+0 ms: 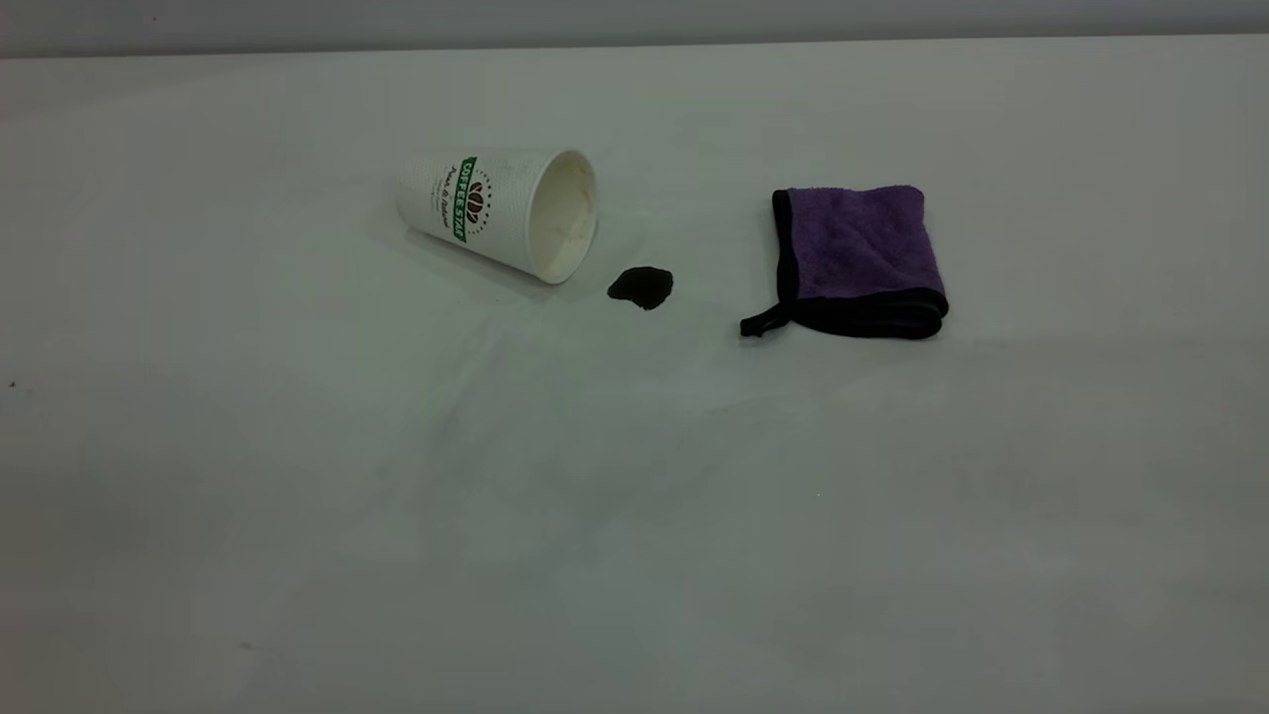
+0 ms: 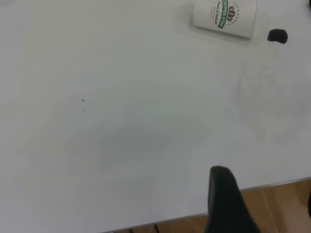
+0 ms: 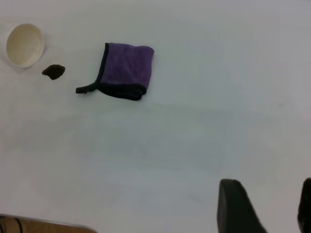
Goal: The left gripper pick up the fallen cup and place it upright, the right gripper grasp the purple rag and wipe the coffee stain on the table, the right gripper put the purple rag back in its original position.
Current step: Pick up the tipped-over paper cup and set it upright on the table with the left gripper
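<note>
The fallen cup (image 1: 496,208) lies on its side on the white table (image 1: 634,516), mouth toward the coffee stain (image 1: 641,287), a small dark blob just beside its rim. The folded purple rag (image 1: 858,258) lies flat to the right of the stain. Neither gripper shows in the exterior view. In the left wrist view my left gripper (image 2: 265,204) is open and empty at the table's near edge, far from the cup (image 2: 224,18) and stain (image 2: 277,35). In the right wrist view my right gripper (image 3: 269,206) is open and empty, well away from the rag (image 3: 126,70), stain (image 3: 53,72) and cup (image 3: 24,45).
A tiny dark speck (image 1: 12,384) sits at the table's far left, also in the left wrist view (image 2: 82,100). The table's edge (image 2: 160,221) with brown floor below it runs under the left gripper.
</note>
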Available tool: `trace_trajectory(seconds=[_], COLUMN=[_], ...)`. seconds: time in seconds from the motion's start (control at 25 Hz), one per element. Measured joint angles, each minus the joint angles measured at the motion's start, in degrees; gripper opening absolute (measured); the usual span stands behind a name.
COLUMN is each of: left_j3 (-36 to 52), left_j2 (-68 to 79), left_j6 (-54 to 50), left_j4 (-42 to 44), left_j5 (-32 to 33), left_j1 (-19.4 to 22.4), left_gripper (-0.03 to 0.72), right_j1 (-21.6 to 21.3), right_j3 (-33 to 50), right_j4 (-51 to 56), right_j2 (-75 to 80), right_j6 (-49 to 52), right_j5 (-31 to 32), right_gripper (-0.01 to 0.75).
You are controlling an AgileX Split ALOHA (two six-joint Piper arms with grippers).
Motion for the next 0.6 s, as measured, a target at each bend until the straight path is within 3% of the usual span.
trace_trajectory(seconds=[0.6], left_j3=[-1.6], left_j2=[1.1], left_j6=[-1.4], left_j4=[0.0], left_j5=[-0.2], left_j1=[0.0], left_gripper=[0.475], right_j1=[0.0], right_j3=[0.0], right_j4=[0.0], right_j2=[0.0], right_j6=[0.0], right_j5=[0.0], right_gripper=[0.346])
